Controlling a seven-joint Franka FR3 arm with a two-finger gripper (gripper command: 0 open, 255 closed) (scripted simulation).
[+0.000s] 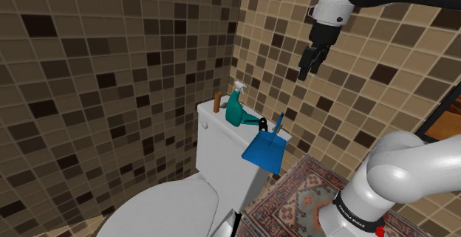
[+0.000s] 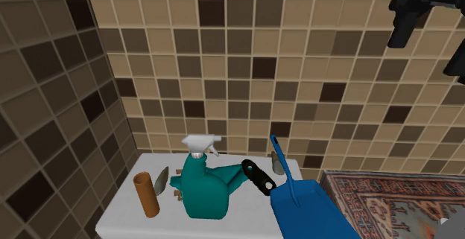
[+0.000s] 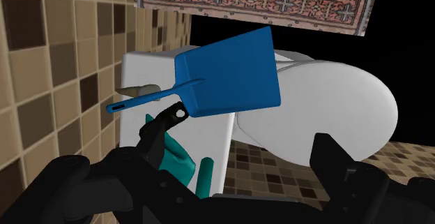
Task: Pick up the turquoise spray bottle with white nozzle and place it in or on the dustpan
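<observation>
A turquoise spray bottle [image 1: 236,110] with a white nozzle stands on the white toilet tank [image 1: 214,136]. The second exterior view has the bottle [image 2: 203,190] mid-tank. Beside it lies a blue dustpan [image 1: 264,152], its pan hanging over the tank's end and its handle pointing back at the wall. My gripper [image 1: 306,67] hangs open high in the air, above the dustpan and off to the shoulder view's right. In the wrist view the fingers [image 3: 70,184] stand apart with nothing between them, above the dustpan [image 3: 230,76] and the bottle [image 3: 174,156].
A brown cylinder [image 2: 147,194] stands at the tank's far end, and a black-handled tool [image 2: 255,176] lies between bottle and dustpan. The toilet lid [image 1: 166,206] is closed. A patterned rug [image 1: 306,191] covers the floor. Tiled walls close in behind and beside the tank.
</observation>
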